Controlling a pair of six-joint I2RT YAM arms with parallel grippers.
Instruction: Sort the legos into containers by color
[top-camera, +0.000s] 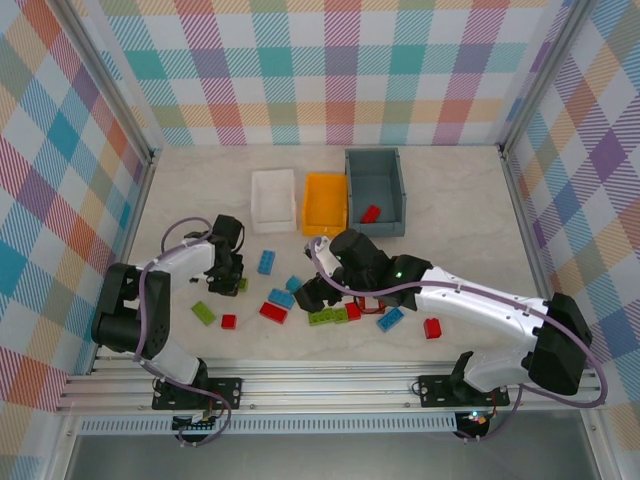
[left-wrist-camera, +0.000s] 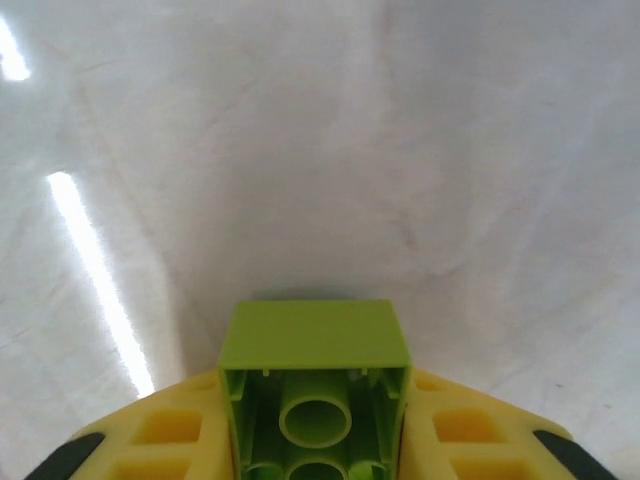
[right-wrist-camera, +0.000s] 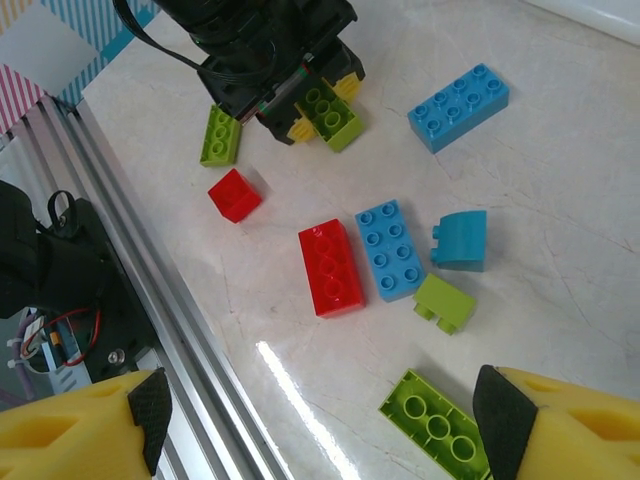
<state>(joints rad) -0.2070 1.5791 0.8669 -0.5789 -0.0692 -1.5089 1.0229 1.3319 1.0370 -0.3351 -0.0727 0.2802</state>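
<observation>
My left gripper (top-camera: 232, 274) is shut on a lime green lego (left-wrist-camera: 315, 345) low over the table's left side; its hollow underside faces the left wrist camera, between the yellow fingers (left-wrist-camera: 165, 435). The right wrist view catches this gripper (right-wrist-camera: 300, 110) holding that brick (right-wrist-camera: 335, 115). My right gripper (right-wrist-camera: 325, 420) hangs open above loose legos: a red long brick (right-wrist-camera: 332, 268), a blue brick (right-wrist-camera: 390, 250), a cyan curved piece (right-wrist-camera: 462, 240), a small lime brick (right-wrist-camera: 445, 303) and a long lime brick (right-wrist-camera: 437, 428). The white (top-camera: 273, 195), orange (top-camera: 325, 205) and grey (top-camera: 375, 180) containers stand behind.
A red brick (top-camera: 370, 213) lies in the grey bin. More legos lie on the table: lime (top-camera: 203, 313), small red (top-camera: 228, 322), blue (top-camera: 266, 262), blue (top-camera: 390, 319), red (top-camera: 432, 327). An aluminium rail (right-wrist-camera: 150, 300) runs along the near edge.
</observation>
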